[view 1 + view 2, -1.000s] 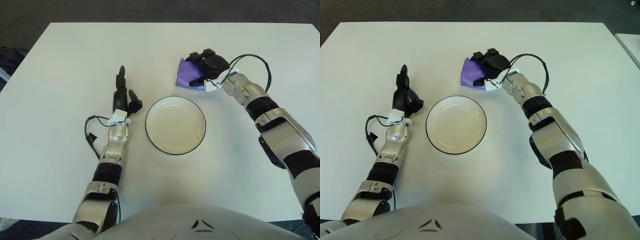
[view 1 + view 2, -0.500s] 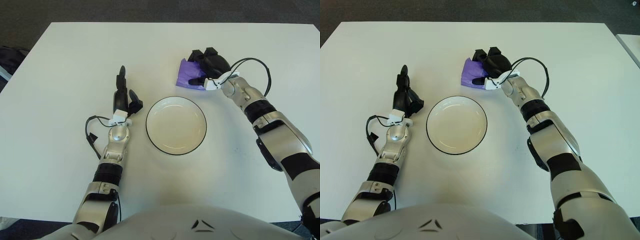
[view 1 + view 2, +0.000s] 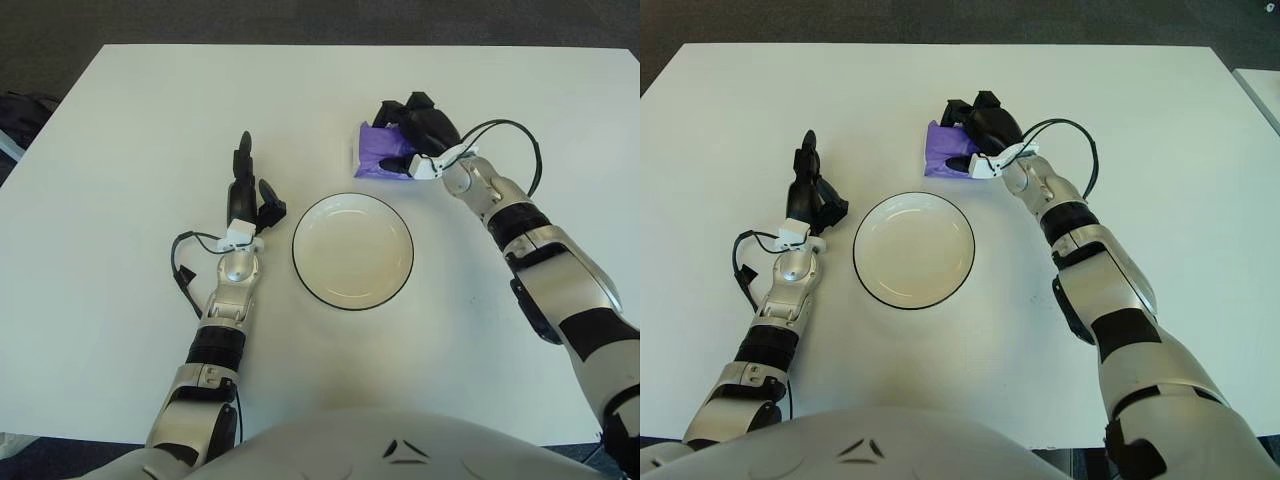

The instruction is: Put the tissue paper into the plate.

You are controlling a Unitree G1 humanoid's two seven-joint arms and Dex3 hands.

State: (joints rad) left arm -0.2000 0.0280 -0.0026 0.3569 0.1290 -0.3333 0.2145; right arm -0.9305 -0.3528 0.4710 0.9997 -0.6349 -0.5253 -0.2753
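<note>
Smooth white table [image 3: 120, 120] underneath all; at centre, a round, glossy, shallow white plate [image 3: 352, 250] with a thin dark rim. Beyond its far right edge, soft crumpled purple tissue paper [image 3: 375, 160] flat on the table, black fingers of right hand [image 3: 415, 135] curled over it. Left of the plate, left hand [image 3: 245, 195], fingers loosely extended, holding nothing.

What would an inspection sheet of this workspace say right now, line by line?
Surface: white table, flat.
Job's things: purple tissue paper on the table beyond the plate; plate holds nothing.
Clutter: nothing seen.
Hands: right hand over the tissue paper, fingers curled around it; left hand left of the plate, open, holding nothing.
Cables: black cable looping at the right wrist; another by the left forearm.
Surroundings: dark floor around the table.
</note>
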